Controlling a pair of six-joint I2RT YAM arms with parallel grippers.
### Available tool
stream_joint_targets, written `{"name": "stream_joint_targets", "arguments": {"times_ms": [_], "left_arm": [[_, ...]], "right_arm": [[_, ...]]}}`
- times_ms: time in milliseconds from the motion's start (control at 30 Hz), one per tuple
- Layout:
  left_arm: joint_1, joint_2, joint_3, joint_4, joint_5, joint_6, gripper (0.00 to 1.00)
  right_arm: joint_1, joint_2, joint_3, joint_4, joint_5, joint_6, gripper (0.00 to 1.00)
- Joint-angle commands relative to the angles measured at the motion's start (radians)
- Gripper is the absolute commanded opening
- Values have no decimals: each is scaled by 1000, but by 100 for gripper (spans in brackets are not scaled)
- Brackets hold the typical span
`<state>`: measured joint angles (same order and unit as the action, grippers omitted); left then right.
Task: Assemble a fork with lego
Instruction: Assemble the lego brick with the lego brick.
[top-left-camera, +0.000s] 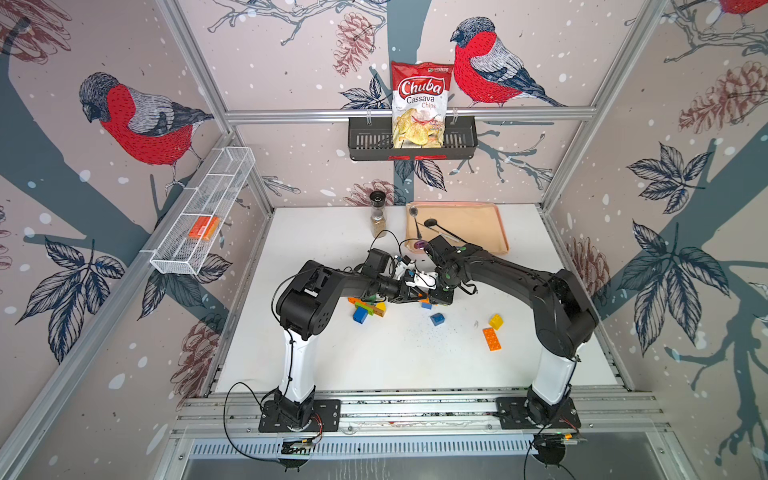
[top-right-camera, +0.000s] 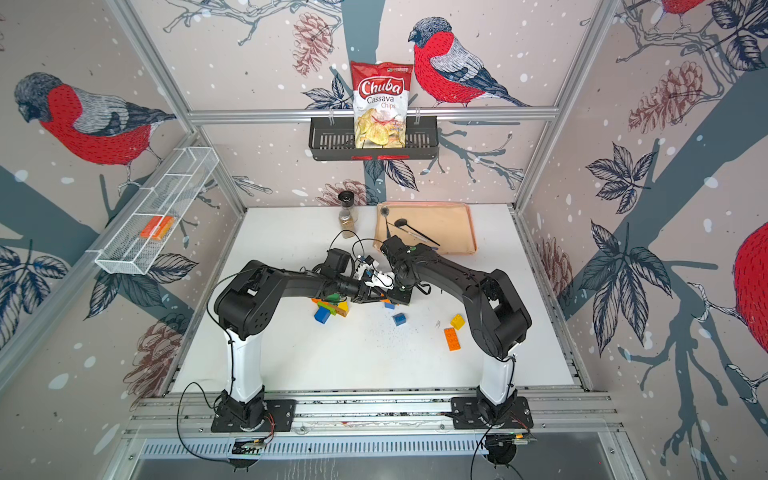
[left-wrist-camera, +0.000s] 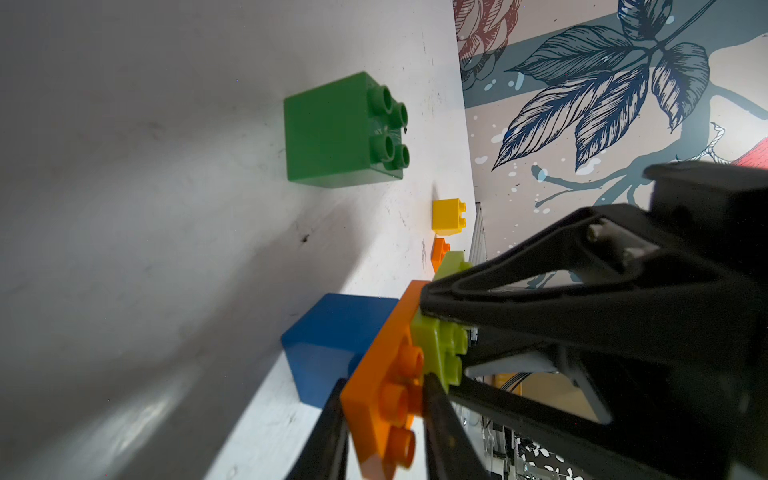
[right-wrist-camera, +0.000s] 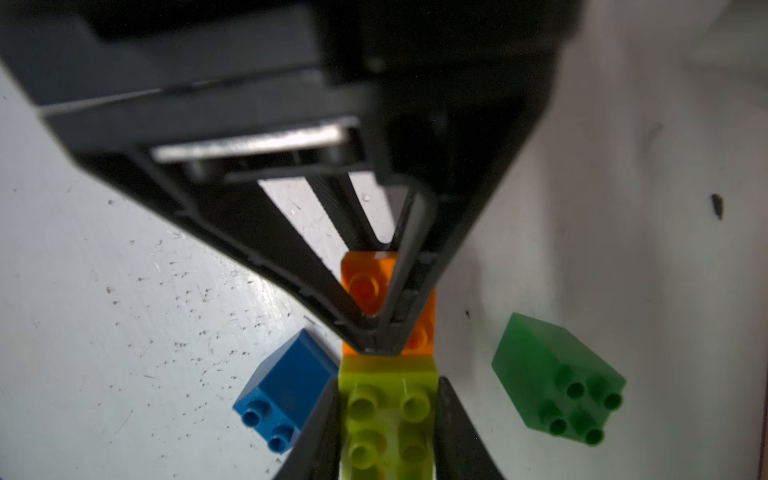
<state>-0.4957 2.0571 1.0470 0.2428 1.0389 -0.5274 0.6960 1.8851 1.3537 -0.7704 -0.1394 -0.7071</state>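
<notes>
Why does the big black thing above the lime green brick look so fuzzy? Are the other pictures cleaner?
Right wrist view: the left gripper sits very near the lens, so its body is out of focus; the lime green brick is sharper. Left wrist view: a broad shadow darkens the table, yet the green brick is crisp. Both top views: sharp and evenly lit.

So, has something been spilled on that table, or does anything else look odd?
Yes. Fine dark specks are scattered over the white table, thickest around the lone blue brick near the middle, like spilled grains or grit. They are too small to tell what they are. Nothing looks broken.
</notes>
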Motion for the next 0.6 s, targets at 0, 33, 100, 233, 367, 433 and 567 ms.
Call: {"name": "stream_joint_targets", "arguments": {"times_ms": [0, 33, 100, 233, 367, 433, 567], "left_arm": [[0, 10, -10, -107, -146, 2, 28], [1, 8, -10, -108, -145, 3, 29], [3, 0, -12, -109, -143, 2, 29], [7, -22, -9, -119, -147, 4, 31], [7, -45, -2, -129, -149, 4, 33], [7, -54, 1, -132, -151, 5, 34], [8, -62, -1, -121, -146, -5, 34]], "right_arm": [[7, 59, -8, -43, 22, 36, 0], [7, 55, -2, -40, 21, 39, 0], [6, 43, 14, -38, 11, 41, 4], [7, 34, 46, -46, -9, 48, 13], [10, 20, 50, -28, -11, 60, 24], [10, 11, 49, -26, -13, 61, 41], [12, 2, 39, -15, 7, 66, 100]]}}
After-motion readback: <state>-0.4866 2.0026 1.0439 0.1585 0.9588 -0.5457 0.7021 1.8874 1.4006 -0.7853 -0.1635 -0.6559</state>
